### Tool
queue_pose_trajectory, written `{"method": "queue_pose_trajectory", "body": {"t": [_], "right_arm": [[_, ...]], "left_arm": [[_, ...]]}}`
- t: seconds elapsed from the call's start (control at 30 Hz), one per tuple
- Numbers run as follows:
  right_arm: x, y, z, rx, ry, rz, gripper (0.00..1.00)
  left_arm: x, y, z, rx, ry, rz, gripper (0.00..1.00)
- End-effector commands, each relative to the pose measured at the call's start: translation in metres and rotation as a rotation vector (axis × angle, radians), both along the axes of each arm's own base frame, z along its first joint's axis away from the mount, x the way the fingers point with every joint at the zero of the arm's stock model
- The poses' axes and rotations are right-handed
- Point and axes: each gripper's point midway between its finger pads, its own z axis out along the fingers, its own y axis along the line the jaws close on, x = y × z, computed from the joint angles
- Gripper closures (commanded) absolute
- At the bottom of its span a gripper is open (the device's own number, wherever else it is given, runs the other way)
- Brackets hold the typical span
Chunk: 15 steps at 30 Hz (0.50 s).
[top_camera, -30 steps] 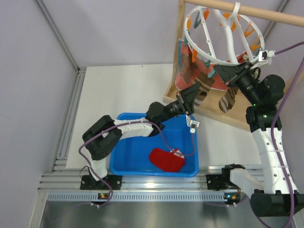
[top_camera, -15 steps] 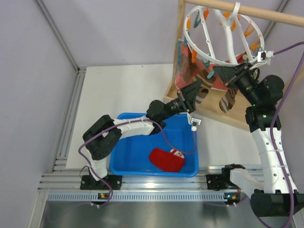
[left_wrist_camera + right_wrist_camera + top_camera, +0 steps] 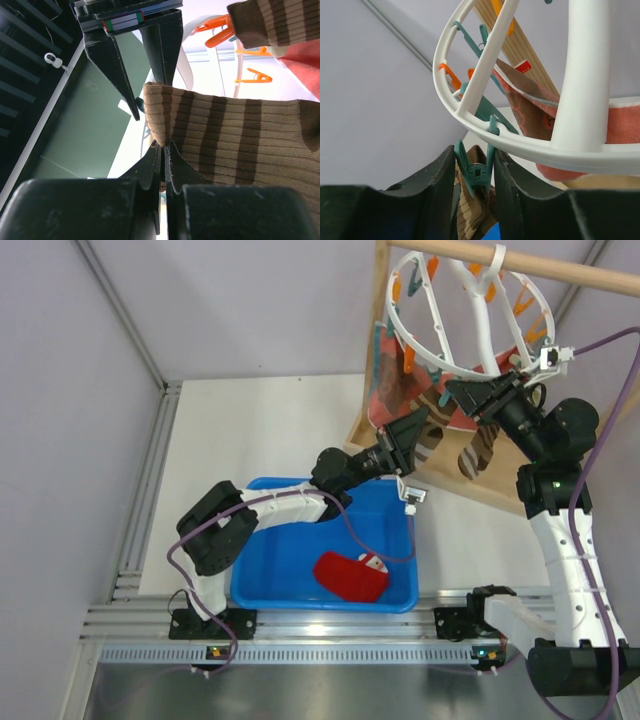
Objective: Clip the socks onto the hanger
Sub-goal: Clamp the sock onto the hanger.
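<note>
My left gripper [image 3: 163, 145] is shut on the folded edge of a brown and tan striped sock [image 3: 240, 145] and holds it up under the white ring hanger [image 3: 400, 335]. My right gripper [image 3: 474, 152] stands around a teal clothespin [image 3: 476, 170] on the hanger rim [image 3: 520, 142], one finger against each handle. The striped sock [image 3: 472, 212] hangs at the pin's lower end. In the top view both grippers, left [image 3: 415, 430] and right [image 3: 455, 390], meet under the ring. A red sock [image 3: 350, 577] lies in the blue bin [image 3: 260, 570].
The hanger hangs from a wooden frame stand [image 3: 365, 410] at the back right. Salmon-pink socks [image 3: 385, 390] and another striped sock [image 3: 480, 450] hang from the ring. Orange clothespins [image 3: 220, 32] sit along the rim. The blue bin lies under my left arm.
My right jaws have widened around the teal clothespin and its handles have spread with them. My left gripper has lifted the striped sock slightly toward the ring.
</note>
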Motion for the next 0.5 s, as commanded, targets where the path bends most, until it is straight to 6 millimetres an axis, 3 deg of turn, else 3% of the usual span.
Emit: {"method": "queue_pose_trajectory", "body": {"t": [0.0,0.13,0.2,0.33,0.37,0.43,0.47], "right_arm": [[-0.008,0.001,0.019,-0.011,-0.074,0.022,0.65],[-0.01,0.002,0.022,-0.016,-0.084,0.027,0.55],[-0.01,0.002,0.022,-0.023,-0.088,0.026,0.55],[-0.008,-0.005,0.025,-0.043,-0.094,-0.021,0.55],[-0.005,-0.009,0.026,-0.062,-0.104,-0.051,0.55],[-0.003,-0.013,0.021,-0.084,-0.082,-0.077,0.55],[0.003,-0.028,0.018,-0.104,-0.075,-0.135,0.55]], "left_arm": [[-0.004,-0.001,0.017,-0.031,-0.041,-0.021,1.0],[-0.003,-0.004,0.016,-0.032,-0.047,-0.025,1.0],[-0.005,-0.005,0.017,-0.037,-0.058,-0.033,1.0],[-0.012,-0.001,0.018,-0.068,-0.069,-0.067,0.65],[-0.014,0.001,0.012,-0.062,-0.049,-0.084,0.52],[-0.021,0.008,0.013,-0.062,-0.03,-0.1,0.45],[-0.022,0.01,0.0,-0.039,0.007,-0.108,0.41]]}}
